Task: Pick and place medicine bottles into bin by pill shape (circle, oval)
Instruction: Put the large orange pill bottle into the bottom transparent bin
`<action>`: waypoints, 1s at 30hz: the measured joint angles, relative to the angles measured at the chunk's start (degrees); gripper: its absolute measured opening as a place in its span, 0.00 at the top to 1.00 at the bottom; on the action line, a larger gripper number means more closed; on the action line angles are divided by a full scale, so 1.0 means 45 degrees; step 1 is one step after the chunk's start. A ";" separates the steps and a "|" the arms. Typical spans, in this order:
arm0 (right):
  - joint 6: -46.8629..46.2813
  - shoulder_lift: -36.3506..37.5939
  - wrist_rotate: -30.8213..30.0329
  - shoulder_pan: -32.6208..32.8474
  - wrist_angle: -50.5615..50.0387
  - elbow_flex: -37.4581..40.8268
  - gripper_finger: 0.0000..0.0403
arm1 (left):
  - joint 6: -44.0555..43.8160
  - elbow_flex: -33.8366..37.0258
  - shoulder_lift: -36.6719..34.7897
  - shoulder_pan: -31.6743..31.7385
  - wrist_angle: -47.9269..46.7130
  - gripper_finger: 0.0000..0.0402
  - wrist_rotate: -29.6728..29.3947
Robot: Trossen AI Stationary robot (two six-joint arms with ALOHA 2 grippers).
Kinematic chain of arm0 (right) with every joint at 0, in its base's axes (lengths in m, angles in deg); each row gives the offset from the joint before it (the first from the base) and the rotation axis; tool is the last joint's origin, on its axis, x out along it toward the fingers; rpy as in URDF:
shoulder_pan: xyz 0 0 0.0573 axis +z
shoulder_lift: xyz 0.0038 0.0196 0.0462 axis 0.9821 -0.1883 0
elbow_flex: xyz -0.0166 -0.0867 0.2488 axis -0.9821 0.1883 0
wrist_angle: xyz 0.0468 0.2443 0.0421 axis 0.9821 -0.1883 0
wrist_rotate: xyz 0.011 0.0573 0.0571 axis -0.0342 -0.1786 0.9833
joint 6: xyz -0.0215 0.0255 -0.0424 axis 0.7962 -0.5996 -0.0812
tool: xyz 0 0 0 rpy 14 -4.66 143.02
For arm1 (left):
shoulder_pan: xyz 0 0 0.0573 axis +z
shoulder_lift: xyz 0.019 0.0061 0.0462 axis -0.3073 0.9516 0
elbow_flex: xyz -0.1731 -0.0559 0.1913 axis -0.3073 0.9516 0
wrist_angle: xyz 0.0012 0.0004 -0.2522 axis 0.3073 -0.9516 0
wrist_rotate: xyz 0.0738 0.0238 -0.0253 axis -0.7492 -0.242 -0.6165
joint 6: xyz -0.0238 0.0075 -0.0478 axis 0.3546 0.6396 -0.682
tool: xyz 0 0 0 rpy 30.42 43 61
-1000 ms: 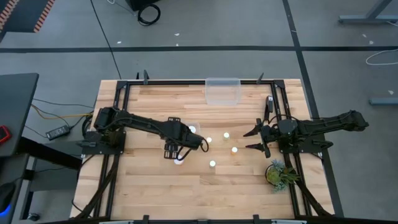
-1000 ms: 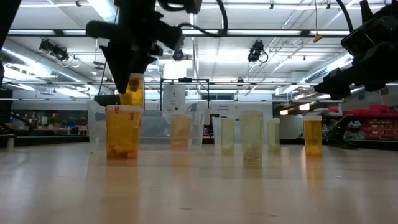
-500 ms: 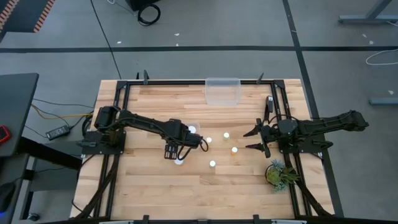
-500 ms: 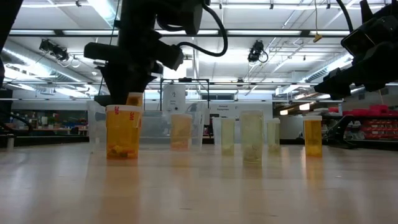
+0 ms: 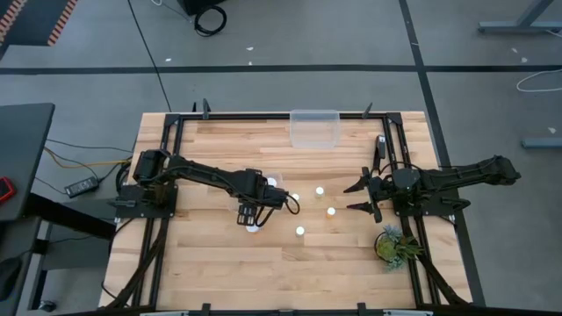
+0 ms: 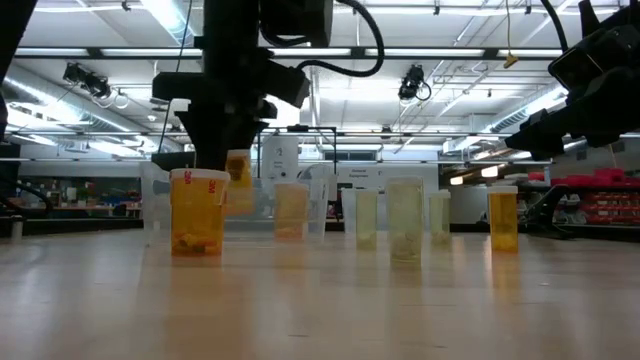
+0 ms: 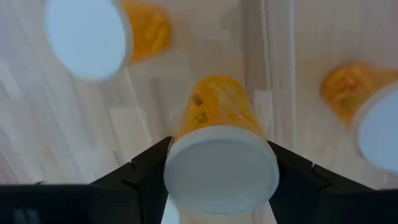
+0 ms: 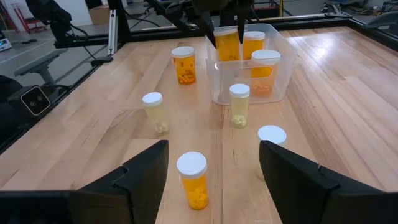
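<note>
Left gripper (image 7: 221,180) clamped on a white-capped amber pill bottle (image 7: 219,149), held over the small clear bin; right gripper (image 5: 362,197) fingers spread, idle near the bench's right edge; other bottles stand mid-bench

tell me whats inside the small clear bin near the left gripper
In the right wrist view, the small clear bin holds two white-capped orange bottles. The left gripper holds another bottle at the bin. The bin's floor is partly hidden.
</note>
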 joint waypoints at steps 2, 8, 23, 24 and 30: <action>-0.0004 0.0004 0.0000 0.0004 0.0000 0.0001 0.36 | 0.0283 0.0000 0.0000 0.0057 0.0190 0.43 0.0022; -0.0004 0.0000 0.0004 0.0004 0.0000 0.0000 0.36 | 0.1304 0.0000 0.0045 0.0447 0.0325 0.47 0.0093; -0.0005 0.0003 0.0002 0.0002 0.0000 0.0005 0.36 | 0.2612 0.0000 0.0049 0.0856 0.1284 0.42 0.1324; -0.0001 0.0001 0.0000 0.0000 0.0000 0.0002 0.36 | 0.2607 0.0000 0.0049 0.0855 0.1387 0.42 0.1336; -0.0005 0.0000 0.0005 0.0000 0.0000 0.0000 0.36 | 0.2625 0.0000 0.0049 0.0861 0.1861 0.46 0.1326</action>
